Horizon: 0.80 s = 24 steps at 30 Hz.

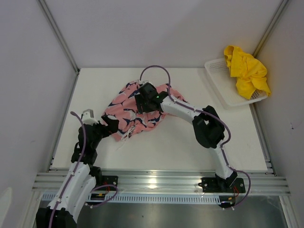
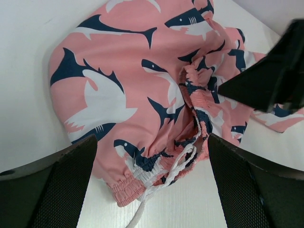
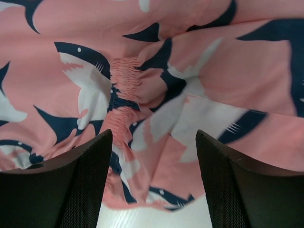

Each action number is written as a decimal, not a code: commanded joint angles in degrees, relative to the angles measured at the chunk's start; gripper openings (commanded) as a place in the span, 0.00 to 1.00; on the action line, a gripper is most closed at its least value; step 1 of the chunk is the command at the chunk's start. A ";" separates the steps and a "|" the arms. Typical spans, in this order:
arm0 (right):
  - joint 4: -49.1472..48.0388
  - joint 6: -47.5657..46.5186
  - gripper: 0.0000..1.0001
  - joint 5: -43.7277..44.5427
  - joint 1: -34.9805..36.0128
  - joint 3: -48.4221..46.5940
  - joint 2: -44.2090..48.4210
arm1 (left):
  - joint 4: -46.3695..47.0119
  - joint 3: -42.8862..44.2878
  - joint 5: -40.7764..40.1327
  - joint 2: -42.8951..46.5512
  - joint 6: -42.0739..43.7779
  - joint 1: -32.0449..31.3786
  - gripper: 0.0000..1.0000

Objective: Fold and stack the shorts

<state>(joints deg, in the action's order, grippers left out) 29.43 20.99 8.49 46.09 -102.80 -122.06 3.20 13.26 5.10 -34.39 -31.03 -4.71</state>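
1 rumpled pink shark-print shorts (image 1: 126, 111), waistband (image 2: 197, 102) bunched; left gripper (image 2: 152, 142) and right gripper (image 3: 154, 135) both spread open.

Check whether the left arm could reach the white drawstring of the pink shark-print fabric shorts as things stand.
Probably yes: the left gripper hangs open over the drawstring, which lies uncovered; the right gripper sits farther up the pink shorts.

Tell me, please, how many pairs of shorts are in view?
2. The pink shorts lie crumpled on the middle of the table; the yellow shorts hang over the white basket at the far right corner. More could hide beneath them.
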 commanded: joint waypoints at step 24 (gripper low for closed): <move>-6.49 -3.06 0.61 16.38 7.35 -16.02 -15.04 | -0.30 2.13 -2.20 2.13 -0.53 -0.12 0.99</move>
<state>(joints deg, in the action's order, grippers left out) 22.33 19.16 22.44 53.78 -114.54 -134.32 1.98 13.32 2.76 -33.56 -31.48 -4.71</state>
